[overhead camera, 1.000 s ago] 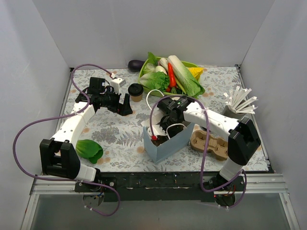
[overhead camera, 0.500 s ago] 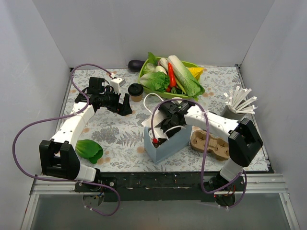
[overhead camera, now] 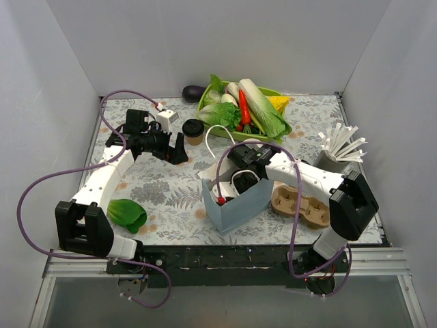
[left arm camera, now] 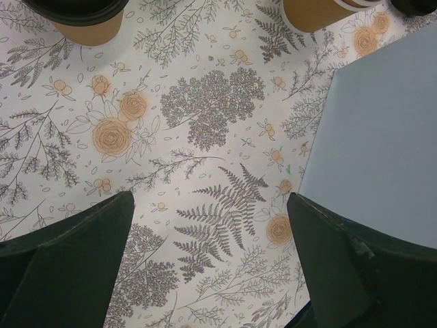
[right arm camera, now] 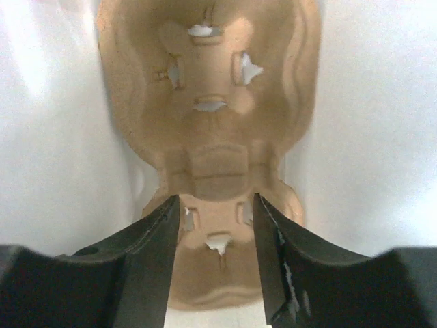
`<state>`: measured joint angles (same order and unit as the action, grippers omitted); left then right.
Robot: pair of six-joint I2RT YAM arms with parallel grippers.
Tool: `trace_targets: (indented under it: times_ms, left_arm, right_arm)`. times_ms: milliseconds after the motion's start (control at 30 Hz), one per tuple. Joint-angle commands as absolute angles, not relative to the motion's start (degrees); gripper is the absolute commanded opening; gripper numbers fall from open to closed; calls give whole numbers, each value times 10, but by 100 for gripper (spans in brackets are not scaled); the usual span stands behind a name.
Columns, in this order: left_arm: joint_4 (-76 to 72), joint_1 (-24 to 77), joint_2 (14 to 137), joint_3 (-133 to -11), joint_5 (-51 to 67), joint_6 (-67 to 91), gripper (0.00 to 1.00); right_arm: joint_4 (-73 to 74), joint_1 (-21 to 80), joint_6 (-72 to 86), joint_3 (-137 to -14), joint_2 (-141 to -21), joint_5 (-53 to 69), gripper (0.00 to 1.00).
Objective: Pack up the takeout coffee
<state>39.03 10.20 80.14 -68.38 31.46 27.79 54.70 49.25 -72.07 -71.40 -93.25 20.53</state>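
The right fingers have spread wider inside the bag, holding nothing. The left fingers are open near the coffee on the counter; grab it low, keep it upright.

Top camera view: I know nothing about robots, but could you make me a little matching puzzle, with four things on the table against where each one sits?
Things
1. takeout coffee
2. pulp cup carrier
3. eggplant
4. loose leafy green

Places
A. just right of the blue bag
B. near edge, left side
C. by the left end of the green tray, on its nearer side
D. far edge, against the back wall

Pairs: 1-C, 2-A, 3-D, 4-B
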Motion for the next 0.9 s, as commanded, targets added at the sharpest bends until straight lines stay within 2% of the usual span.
trace_targets:
  times_ms: [0, 167, 333, 867]
  left_arm:
    - [392, 101, 776, -711, 318, 271, 97]
    - [389, 101, 780, -719, 318, 271, 97]
    - [386, 101, 785, -738, 335, 272, 97]
    - [368, 101, 774, -787, 452, 291, 98]
  right_arm:
    - [555, 495, -710, -726, -902, 201, 57]
    - [558, 495, -699, -734, -896, 197, 73]
    - [564, 495, -688, -755, -887, 195, 82]
    - [622, 495, -657, -867, -882, 178, 86]
